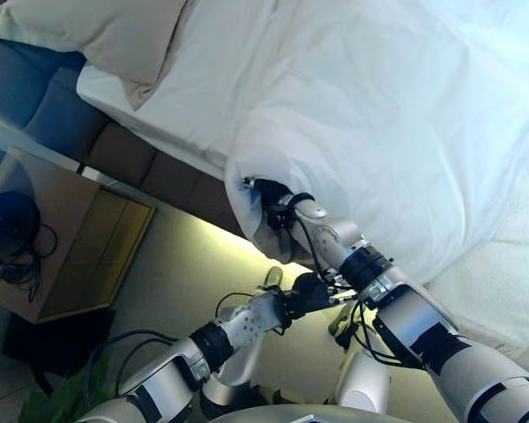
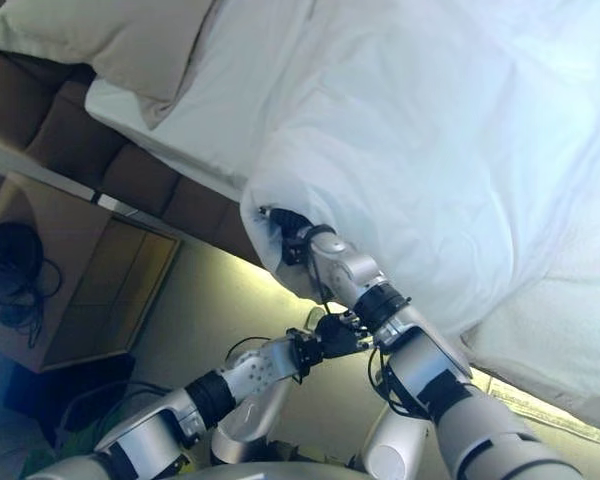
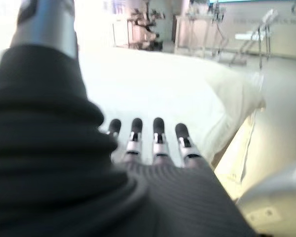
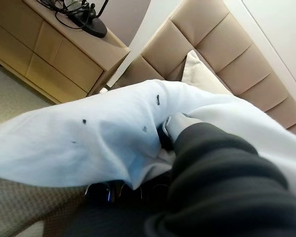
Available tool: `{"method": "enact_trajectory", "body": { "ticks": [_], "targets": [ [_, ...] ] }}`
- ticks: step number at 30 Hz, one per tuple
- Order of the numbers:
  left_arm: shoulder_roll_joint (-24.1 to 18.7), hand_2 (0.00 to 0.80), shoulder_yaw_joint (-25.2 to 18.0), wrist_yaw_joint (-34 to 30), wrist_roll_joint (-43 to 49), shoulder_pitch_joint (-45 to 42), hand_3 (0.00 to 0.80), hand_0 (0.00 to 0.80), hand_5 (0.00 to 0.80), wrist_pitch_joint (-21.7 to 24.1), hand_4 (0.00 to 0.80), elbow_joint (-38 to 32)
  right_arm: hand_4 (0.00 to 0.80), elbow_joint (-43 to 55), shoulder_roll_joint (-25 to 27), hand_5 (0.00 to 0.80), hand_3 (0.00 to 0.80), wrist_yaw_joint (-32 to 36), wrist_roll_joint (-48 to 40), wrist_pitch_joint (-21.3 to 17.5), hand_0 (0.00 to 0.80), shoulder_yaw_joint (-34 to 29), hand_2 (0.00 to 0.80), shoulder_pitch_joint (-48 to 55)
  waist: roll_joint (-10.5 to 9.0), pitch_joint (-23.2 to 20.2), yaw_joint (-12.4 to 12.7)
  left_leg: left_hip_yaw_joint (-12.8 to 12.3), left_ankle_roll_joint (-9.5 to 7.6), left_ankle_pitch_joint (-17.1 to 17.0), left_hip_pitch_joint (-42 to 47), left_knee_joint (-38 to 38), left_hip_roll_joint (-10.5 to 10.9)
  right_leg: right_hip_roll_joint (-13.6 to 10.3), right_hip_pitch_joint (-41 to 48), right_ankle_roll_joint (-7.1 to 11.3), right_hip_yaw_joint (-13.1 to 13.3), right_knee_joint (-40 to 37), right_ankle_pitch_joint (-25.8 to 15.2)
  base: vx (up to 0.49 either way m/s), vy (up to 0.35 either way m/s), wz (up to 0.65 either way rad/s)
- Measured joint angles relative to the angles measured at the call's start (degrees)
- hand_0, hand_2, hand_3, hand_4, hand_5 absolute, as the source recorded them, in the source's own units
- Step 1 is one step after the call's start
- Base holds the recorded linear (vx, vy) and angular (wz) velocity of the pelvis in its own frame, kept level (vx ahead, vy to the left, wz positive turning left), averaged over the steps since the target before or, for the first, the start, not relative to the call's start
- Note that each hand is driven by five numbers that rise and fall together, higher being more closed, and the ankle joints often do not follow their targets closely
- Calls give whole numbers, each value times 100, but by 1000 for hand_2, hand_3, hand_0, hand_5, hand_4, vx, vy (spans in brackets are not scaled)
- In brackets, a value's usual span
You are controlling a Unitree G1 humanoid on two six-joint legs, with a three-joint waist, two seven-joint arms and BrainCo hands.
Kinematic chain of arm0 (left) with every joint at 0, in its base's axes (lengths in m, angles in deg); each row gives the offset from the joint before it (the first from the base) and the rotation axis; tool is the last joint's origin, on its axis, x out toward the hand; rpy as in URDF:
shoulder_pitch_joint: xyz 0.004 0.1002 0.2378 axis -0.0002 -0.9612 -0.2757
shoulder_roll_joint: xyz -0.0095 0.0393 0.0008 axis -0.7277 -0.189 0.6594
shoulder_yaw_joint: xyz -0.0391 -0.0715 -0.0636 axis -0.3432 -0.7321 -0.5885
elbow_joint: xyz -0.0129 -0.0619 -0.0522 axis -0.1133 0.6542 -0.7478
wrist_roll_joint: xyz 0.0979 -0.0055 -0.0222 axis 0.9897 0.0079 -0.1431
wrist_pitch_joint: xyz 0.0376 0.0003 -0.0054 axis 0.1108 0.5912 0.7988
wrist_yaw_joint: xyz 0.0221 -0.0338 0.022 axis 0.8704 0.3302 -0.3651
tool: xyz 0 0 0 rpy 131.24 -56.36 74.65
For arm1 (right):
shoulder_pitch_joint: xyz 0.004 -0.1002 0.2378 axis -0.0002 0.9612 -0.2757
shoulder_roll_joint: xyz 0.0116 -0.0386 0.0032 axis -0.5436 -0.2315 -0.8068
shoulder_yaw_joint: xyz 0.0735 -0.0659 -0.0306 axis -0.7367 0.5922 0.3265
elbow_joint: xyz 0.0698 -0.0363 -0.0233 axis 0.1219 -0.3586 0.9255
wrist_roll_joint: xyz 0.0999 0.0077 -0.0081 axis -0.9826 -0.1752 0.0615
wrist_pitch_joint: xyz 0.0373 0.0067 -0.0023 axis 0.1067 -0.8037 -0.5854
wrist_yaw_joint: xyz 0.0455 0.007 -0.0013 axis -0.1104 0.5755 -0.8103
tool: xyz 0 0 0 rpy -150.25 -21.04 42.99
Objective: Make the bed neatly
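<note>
A white duvet (image 1: 370, 115) covers most of the bed, and its near corner hangs over the bed's side. My right hand (image 1: 269, 198) is shut on that corner and holds it up beside the mattress. In the right wrist view the bunched cloth (image 4: 89, 143) drapes over the hand. A cream pillow (image 1: 106, 35) lies at the head of the bed. My left hand (image 1: 307, 291) hangs low beside the bed, under the right forearm. Its fingers (image 3: 158, 136) are straight, point towards the bed and hold nothing.
A padded beige headboard (image 1: 115, 150) runs along the head of the bed. A wooden nightstand (image 1: 79, 238) stands next to it, with a black device and cables (image 1: 9, 229) on top. Green plant leaves (image 1: 62, 397) show at the lower left.
</note>
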State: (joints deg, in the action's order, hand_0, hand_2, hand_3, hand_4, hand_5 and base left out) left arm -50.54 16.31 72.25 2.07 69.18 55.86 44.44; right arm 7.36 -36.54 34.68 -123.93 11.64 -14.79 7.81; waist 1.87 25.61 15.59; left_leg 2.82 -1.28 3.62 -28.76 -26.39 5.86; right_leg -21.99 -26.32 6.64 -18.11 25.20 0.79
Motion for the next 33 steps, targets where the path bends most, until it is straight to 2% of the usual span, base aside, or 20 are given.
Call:
{"method": "enact_trajectory", "body": {
  "ticks": [6, 10, 13, 19, 25, 29, 33],
  "targets": [
    [59, 0, -401, 185, 121, 140, 0, 0, 0, 130, 0, 195, 800, 130, -3, 800, 800, 0, 0, 13, 800, 42, 800, 0, -19, 27, -66, -41, 36, 35, 9, -25, -67, 69, -10, -46, 51, 1, -11, 8, 29, -7],
    [106, 0, -615, 168, 170, 140, 0, 0, 0, 138, 0, 470, 800, 130, 15, 800, 800, -5, 0, 30, 800, 36, 800, 0, 4, 38, -64, -44, 24, 43, 18, -45, -26, 11, -21, -47, 63, 97, 14, 37, 87, 3],
    [66, 0, -741, 247, 615, 124, 0, 0, 0, 160, 0, 853, 800, 136, 52, 800, 800, -30, 3, 93, 800, 32, 800, 0, 46, 61, -69, -50, 3, 58, 26, -86, 30, -70, -52, -27, 107, 263, 66, 57, 52, 5],
    [-219, 0, -794, 352, 1695, 122, 0, 0, 0, 313, 0, 1030, 800, 280, 208, 800, 800, -76, 27, 232, 800, 35, 800, 2, 184, 110, -67, -59, -7, 70, 35, -155, 72, -143, -115, -28, 165, 440, 148, 46, 29, 2],
    [-260, 0, -1290, 393, 1683, 7, 0, 0, 0, 425, 0, 1238, 800, 280, 247, 800, 800, -65, 44, 259, 800, 40, 800, 11, 270, 110, -107, -100, -7, 139, 116, -290, 126, -236, -106, -34, 243, 708, 300, 77, 85, 1],
    [-259, 0, -1275, 325, 1602, 10, 0, 0, 0, 663, 0, 1231, 800, 282, 241, 800, 800, -62, 44, 305, 800, 68, 800, 16, 324, 102, -221, -124, -47, 172, 103, -356, 169, -265, -156, -7, 361, 788, 313, 5, 62, -1],
    [-212, 0, -1221, 296, 1507, 29, 0, 0, 0, 963, 0, 1165, 800, 318, 245, 800, 800, -27, 45, 347, 800, 84, 800, 17, 388, 79, -257, -142, -49, 177, -10, -400, 127, -214, -295, 4, 411, 816, 321, -57, -10, -5]
  ]
}}
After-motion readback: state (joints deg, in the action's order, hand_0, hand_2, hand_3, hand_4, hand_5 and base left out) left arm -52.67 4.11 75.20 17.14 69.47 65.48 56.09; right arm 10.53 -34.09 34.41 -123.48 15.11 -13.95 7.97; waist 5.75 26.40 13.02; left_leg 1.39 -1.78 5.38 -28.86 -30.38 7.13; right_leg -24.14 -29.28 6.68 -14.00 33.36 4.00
